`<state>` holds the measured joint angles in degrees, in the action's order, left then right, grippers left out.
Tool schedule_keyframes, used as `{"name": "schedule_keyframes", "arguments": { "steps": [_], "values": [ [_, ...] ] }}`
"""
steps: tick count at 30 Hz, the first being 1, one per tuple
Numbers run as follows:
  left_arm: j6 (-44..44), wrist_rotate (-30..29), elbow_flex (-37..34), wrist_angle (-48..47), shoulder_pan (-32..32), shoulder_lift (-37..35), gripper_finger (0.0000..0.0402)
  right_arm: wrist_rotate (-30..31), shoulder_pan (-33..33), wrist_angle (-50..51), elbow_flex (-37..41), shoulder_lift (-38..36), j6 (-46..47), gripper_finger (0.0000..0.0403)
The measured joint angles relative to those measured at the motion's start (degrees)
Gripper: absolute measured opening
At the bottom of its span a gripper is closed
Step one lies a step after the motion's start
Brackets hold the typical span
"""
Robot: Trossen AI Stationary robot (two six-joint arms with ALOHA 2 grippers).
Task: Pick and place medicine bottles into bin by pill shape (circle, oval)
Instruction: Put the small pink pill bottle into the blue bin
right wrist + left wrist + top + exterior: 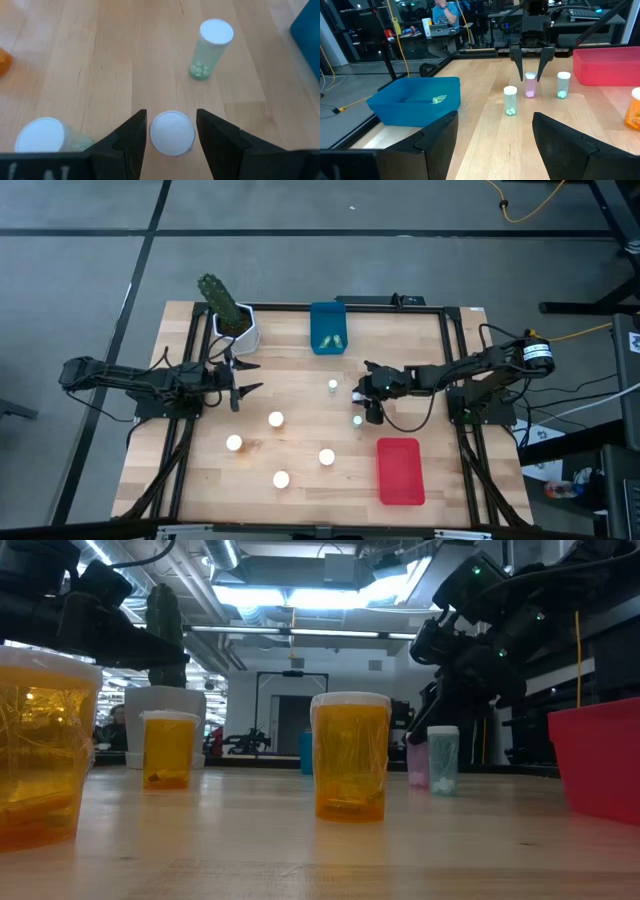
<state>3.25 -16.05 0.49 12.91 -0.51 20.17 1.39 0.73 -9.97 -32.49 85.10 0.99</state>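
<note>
Three small white-capped bottles stand upright on their bases mid-table: a pinkish one (pixel 530 85) and two pale greenish ones (pixel 510 100) (pixel 563 84). My right gripper (pixel 172 137) is open and points down, with one finger on each side of the pinkish bottle's cap (pixel 172 132); a narrow gap shows on both sides. In the high view this gripper (pixel 364 392) partly hides that bottle. Several orange bottles (pixel 276 419) (pixel 326 457) stand nearer the front. My left gripper (pixel 247 377) is open and empty at the left, beside the cactus pot (pixel 232 320).
The blue bin (pixel 328 327) at the far edge holds pale greenish things (pixel 439 100). The red bin (pixel 399 470) sits at the front right. Bare wood lies between the bottles. A person shows in the room beyond the table in the left wrist view (pixel 445 10).
</note>
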Motion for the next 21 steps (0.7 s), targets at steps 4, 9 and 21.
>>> {"name": "schedule_keyframes", "arguments": {
  "steps": [4,9,21],
  "values": [
    [0.00,0.00,0.01,0.01,0.01,0.02,0.0247,0.00,0.00,0.40,0.00,0.00,0.15,0.0174],
    [0.00,0.00,0.00,0.02,0.00,0.02,0.0247,0.02,0.00,0.74,0.00,0.00,0.26,0.0174],
    [0.00,0.00,0.00,0.02,0.01,0.01,0.0247,0.04,-0.02,0.78,0.00,0.00,0.42,0.0118]
  ]
}}
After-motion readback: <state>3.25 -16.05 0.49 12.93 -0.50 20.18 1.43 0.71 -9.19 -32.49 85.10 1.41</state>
